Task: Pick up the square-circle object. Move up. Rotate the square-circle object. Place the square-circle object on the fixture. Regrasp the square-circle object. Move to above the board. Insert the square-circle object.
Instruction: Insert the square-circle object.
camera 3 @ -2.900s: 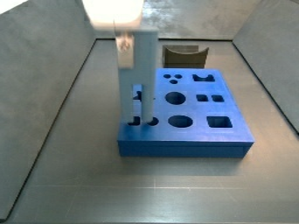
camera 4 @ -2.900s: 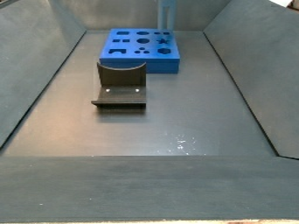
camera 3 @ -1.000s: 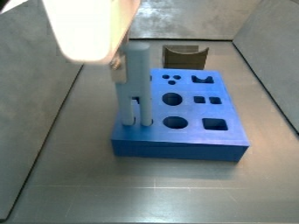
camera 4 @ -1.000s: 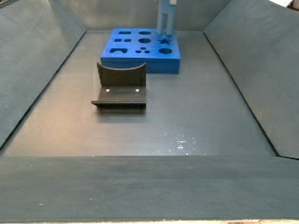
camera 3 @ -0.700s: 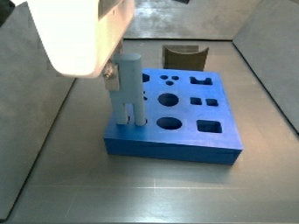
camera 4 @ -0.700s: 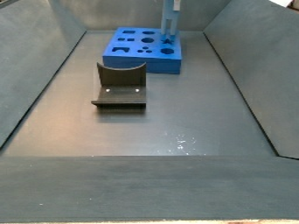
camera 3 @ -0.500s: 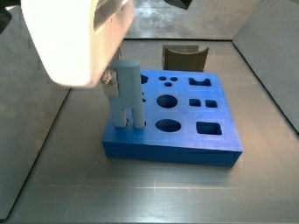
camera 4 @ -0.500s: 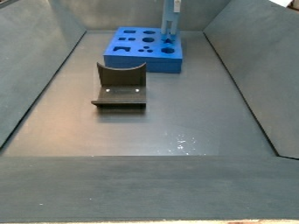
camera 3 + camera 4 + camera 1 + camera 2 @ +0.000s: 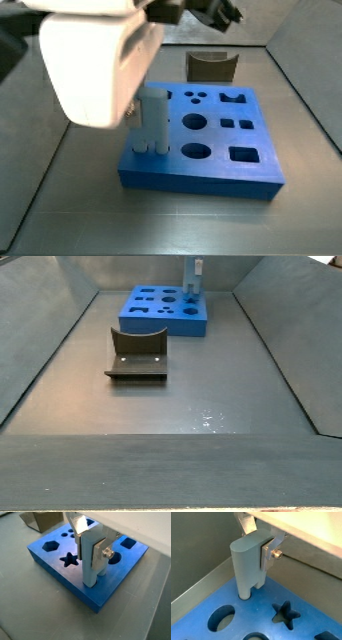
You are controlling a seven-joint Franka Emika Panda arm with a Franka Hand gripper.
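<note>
The end effector (image 9: 262, 554) stood over the thick bright-blue slab of a board (image 9: 60, 574), its silver plates clamped on the slim pale blue-grey square-circle object (image 9: 246, 567). The peg was held upright — lower end already in its hole beside the star cut-out (image 9: 69, 560).
</note>
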